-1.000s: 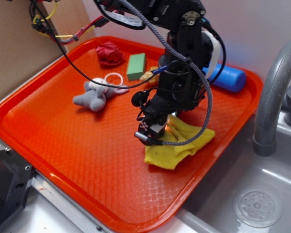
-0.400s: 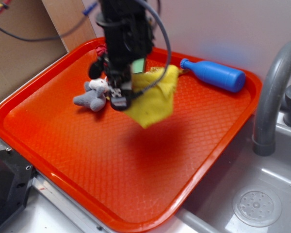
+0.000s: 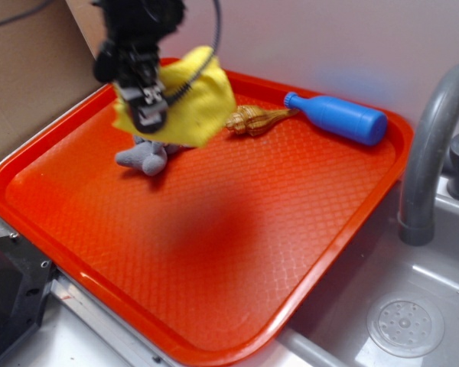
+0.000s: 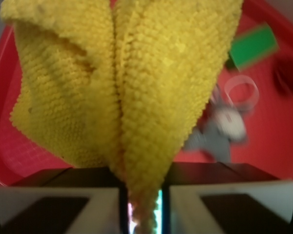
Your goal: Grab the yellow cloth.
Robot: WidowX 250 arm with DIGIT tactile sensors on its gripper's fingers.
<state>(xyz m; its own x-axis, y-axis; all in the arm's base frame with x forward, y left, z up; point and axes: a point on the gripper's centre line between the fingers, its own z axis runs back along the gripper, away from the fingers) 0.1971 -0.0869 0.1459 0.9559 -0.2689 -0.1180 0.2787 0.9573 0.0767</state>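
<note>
No text, label, brand, number or sign can be read in either view, neither on the blue bottle (image 3: 338, 117) nor on the green block (image 4: 253, 47) nor anywhere on the red tray (image 3: 214, 252).

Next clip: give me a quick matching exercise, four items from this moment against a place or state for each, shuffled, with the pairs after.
Things:
1. yellow cloth
2. grey plush toy
3. blue bottle
4. gripper

Places or states:
A. lying on its side near the tray's far right edge
B. shut on fabric
C. hanging in the air, off the tray
D. on the tray, partly hidden behind the hanging fabric

Pairs: 1-C, 2-D, 3-A, 4-B
</note>
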